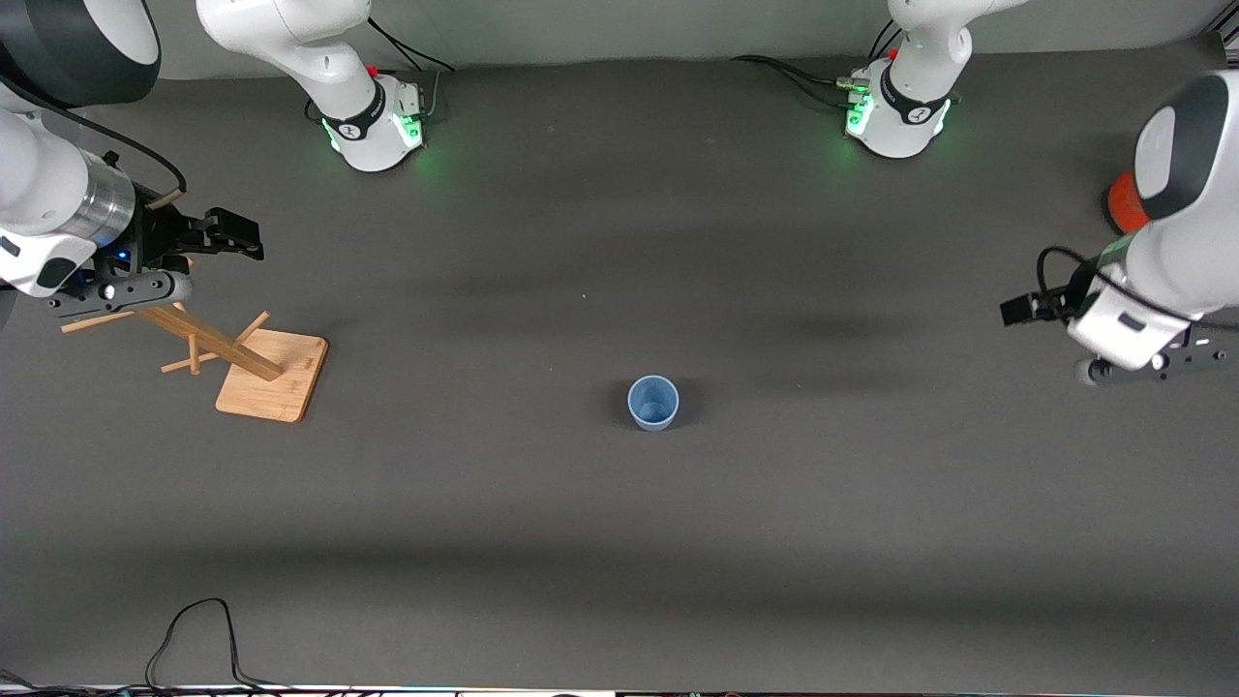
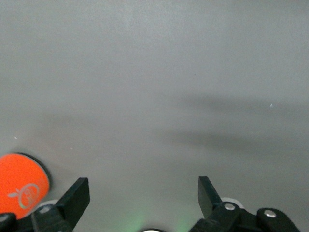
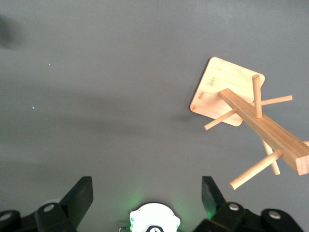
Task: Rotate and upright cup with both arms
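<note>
The small light-blue cup stands upright on the dark table, mouth up, near the middle, with its darker blue inside showing. Neither wrist view shows it. My left gripper hangs in the air at the left arm's end of the table, well away from the cup. In the left wrist view the left gripper is open and empty. My right gripper hangs over the wooden rack at the right arm's end. In the right wrist view the right gripper is open and empty.
A wooden peg rack on a square base stands at the right arm's end, also in the right wrist view. An orange cylinder stands at the left arm's end, also in the left wrist view. A black cable lies at the front edge.
</note>
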Motion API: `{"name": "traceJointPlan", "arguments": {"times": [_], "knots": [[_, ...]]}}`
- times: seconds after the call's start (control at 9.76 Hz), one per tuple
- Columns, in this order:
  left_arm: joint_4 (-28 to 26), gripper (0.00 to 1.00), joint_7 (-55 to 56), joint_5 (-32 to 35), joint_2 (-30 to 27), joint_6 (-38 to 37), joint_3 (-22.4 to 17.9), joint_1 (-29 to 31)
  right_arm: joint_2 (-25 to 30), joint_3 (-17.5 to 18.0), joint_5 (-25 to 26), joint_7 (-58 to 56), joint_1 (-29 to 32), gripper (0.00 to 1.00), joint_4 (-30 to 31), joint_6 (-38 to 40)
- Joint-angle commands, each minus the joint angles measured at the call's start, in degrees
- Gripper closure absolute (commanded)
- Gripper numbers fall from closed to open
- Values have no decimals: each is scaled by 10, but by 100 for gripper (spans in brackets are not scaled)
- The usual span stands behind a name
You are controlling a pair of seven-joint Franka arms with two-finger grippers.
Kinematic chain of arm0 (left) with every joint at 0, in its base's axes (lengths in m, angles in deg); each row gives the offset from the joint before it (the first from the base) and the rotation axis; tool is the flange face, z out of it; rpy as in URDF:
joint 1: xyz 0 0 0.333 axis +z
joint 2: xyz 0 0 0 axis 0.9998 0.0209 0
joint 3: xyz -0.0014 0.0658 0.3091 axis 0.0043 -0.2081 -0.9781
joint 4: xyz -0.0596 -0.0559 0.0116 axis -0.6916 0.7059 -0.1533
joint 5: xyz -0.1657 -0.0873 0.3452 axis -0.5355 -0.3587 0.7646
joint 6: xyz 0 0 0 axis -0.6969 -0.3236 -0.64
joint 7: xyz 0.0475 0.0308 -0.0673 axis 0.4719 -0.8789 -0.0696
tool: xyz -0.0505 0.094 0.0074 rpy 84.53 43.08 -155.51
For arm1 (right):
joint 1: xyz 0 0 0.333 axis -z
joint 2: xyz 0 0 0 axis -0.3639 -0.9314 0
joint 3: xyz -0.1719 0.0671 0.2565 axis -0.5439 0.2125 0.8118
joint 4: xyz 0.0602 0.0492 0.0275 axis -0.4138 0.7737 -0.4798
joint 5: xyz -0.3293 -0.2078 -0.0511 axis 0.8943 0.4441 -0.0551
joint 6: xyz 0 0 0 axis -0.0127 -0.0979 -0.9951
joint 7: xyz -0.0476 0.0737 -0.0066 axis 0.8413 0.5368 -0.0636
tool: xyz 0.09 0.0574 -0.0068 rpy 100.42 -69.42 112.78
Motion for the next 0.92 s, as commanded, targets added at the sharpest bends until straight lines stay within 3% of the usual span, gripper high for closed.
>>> {"name": "traceJointPlan", "arguments": {"times": [0.0, 0.31, 0.82], "knots": [[-84, 0, -76, -49, -84, 59, -22, 5, -3, -3, 5, 3, -4, 0, -13, -11], [-18, 0, -119, -45, -75, 49, -26, -3, -34, -6, 1, -3, -1, 0, -58, 0], [45, 0, -153, -45, -81, 10, -27, 3, -25, -9, 1, -4, 0, 0, -64, 33]]}}
